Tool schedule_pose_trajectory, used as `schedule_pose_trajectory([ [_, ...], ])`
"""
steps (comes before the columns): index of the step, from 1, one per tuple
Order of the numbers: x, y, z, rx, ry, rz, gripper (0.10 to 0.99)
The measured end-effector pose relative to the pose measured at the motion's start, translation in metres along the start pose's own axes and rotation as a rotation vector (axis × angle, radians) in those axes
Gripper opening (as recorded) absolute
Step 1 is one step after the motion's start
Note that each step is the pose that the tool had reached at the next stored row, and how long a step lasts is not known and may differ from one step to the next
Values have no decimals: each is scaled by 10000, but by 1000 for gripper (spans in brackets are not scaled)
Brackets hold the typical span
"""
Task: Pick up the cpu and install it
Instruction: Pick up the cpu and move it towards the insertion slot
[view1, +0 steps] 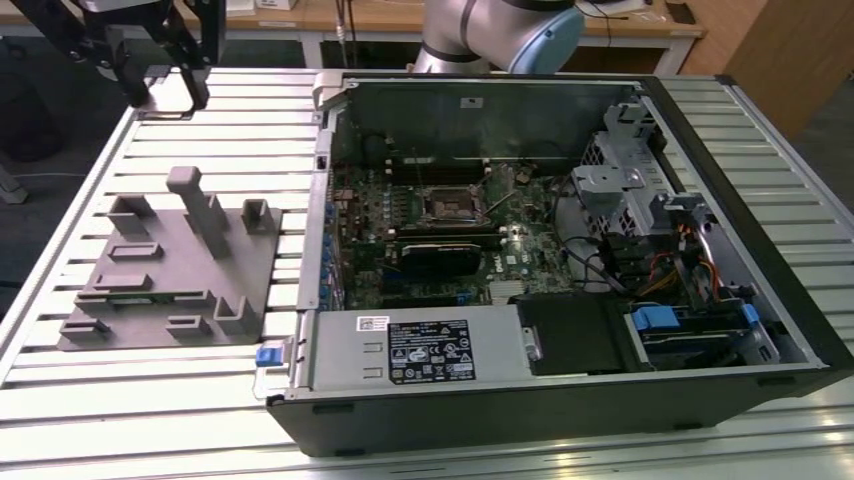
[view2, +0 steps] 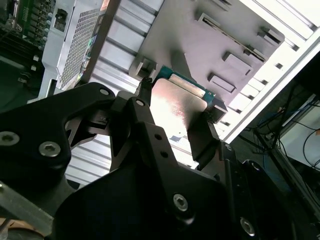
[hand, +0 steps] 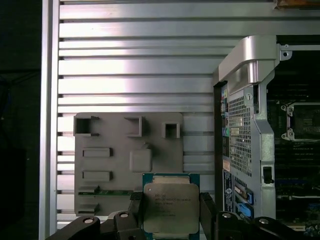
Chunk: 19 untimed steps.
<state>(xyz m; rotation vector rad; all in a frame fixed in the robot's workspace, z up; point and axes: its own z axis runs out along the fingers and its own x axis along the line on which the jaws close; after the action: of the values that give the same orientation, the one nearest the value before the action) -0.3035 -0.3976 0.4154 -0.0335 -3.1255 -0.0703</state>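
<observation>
In the exterior view my pincer (view1: 167, 98) hangs at about ten o'clock, above the slatted metal table (view1: 160, 400), its two black fingers (view1: 138, 92) pointing down. In the first wrist view the fingers are closed part-way onto the chip (hand: 171, 205), one pad against each of two opposite edges. The chip lies flat between them, its silver top facing the camera and a green rim showing around it. It is held in the air, touching neither the table nor the grey block (view1: 174, 270).

That block lies flat on the table at about eight o'clock in the exterior view. It has upright posts and shallow pockets, and a thin green strip (hand: 107, 192) sits in one of its slots.

From the centre out to three o'clock lies the open computer case (view1: 534, 420), on its side. Its green circuit board (view1: 387, 215) faces up. The square black-framed socket (view1: 450, 207) sits just above the middle of the view, well apart from the chip. A labelled metal box (view1: 414, 345) sits at six o'clock, and a drive cage (view1: 681, 325) with blue tabs at four o'clock. Behind the case, at twelve o'clock, stands my arm's grey and blue joint (view1: 514, 30).
</observation>
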Motion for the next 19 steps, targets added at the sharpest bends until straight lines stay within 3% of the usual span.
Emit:
schedule_pose_trajectory([
  [19,-224,10,15,0,0,0,541],
])
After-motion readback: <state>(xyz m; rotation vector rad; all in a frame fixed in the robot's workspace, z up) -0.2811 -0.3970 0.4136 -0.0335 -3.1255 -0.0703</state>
